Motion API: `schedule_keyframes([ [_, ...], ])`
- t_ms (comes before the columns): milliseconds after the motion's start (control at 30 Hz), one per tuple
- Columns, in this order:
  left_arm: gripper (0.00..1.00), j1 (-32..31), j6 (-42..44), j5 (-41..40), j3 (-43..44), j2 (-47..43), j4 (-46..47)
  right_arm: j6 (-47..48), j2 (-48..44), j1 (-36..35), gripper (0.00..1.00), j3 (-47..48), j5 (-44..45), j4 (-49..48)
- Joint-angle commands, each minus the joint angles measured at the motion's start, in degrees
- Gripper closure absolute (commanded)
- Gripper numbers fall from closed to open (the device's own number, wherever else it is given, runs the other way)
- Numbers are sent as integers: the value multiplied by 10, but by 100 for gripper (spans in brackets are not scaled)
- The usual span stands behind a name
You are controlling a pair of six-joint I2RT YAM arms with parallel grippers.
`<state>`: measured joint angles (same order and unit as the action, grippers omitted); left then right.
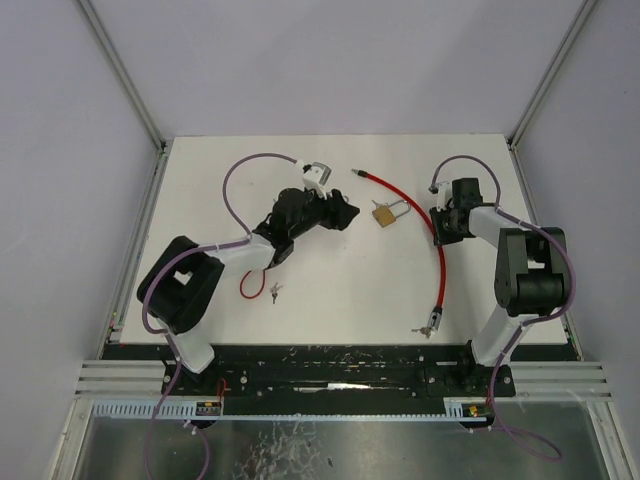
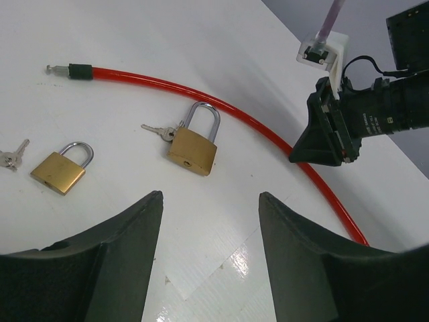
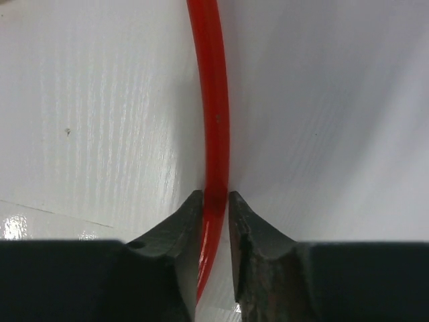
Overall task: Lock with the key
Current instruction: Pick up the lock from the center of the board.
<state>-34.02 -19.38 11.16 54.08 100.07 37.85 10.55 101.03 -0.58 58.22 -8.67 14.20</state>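
Looking down on a white table, the top view shows a brass padlock with a silver shackle lying flat near the middle, between the two arms. This padlock serves as the reference point.

A small silver key lies on the table against the padlock's upper corner, beside the shackle. It is not in the keyhole, which shows as a dark dot on the padlock's bottom face.

A long red plastic-coated cable curves past the shackle end of the padlock. One metal-tipped end lies beyond the padlock toward the far edge. The other end lies well away from it, toward the arm bases. The top of the shackle sits just beside the cable. Whether they touch cannot be told.

The right hand is down at the table, just past the cable from the padlock. Its opening is narrow, and in the right wrist view the two dark fingertips press against either side of the cable.

The left hand hovers on the opposite side of the padlock, near it. Its opening is wide and it holds nothing. In the left wrist view the padlock lies ahead of its spread fingers.

That same view shows a smaller brass padlock left of the larger one, well apart, with a small bunch of keys just beyond it.
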Motion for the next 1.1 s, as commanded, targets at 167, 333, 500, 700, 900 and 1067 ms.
schedule_keyframes([
  [167, 40, 0, 11, 8, -32, -27, 94, 5, 4, -6, 100, 13, 15, 17],
  [333, 33, 7, -13, 59, -80, -58, 188, 19, -85, -6, 100, 14, -32, -3],
  [500, 25, 14, 19, 125, -95, -104, 208, 54, -159, -8, 100, 14, -64, -29],
  [700, 25, 14, 65, 171, -56, -141, 85, 59, -167, -30, 100, 54, -83, -30],
  [900, 26, -5, -134, 204, -72, -97, 150, -21, -145, -32, 100, 93, -161, -22],
  [1067, 25, -74, -202, 93, -105, -30, 270, -74, -142, -33, 100, 68, -205, -43],
])
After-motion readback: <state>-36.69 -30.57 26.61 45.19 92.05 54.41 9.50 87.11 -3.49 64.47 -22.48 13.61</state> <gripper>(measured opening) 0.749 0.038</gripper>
